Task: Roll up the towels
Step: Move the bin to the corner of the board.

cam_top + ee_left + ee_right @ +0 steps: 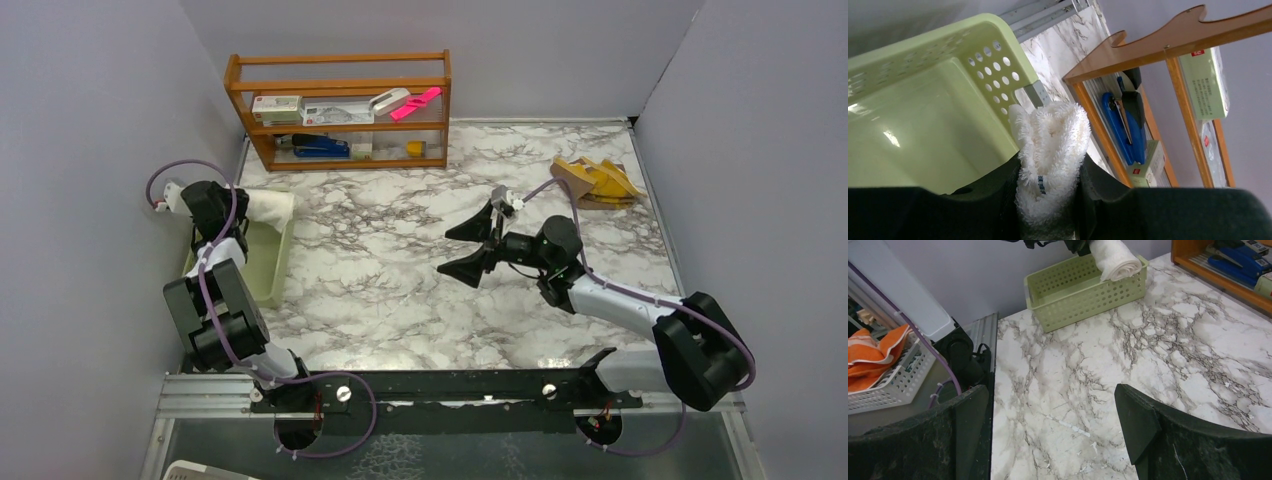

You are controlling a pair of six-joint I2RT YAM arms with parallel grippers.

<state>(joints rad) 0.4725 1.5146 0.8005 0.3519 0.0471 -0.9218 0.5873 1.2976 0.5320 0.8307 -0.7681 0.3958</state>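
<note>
Overhead, the rolled white towel [270,207] is seen clamped in the left pincer [243,207], its long axis laid across the far end of the pale green basket [265,272]; the mustard towel [598,180] is seen heaped far right, nearer the right pincer [462,250]. From the left wrist, looped terry pile is shown squeezed between the jaws above perforated plastic. From the right wrist, the jaws are seen spread wide over the marbled table [1073,390].

Your left tool [1048,192], reaching to the far left, clamps the white towel [268,207]. Your right arm stretches toward the middle, right tool [462,248] spread wide, holding nothing.
</note>
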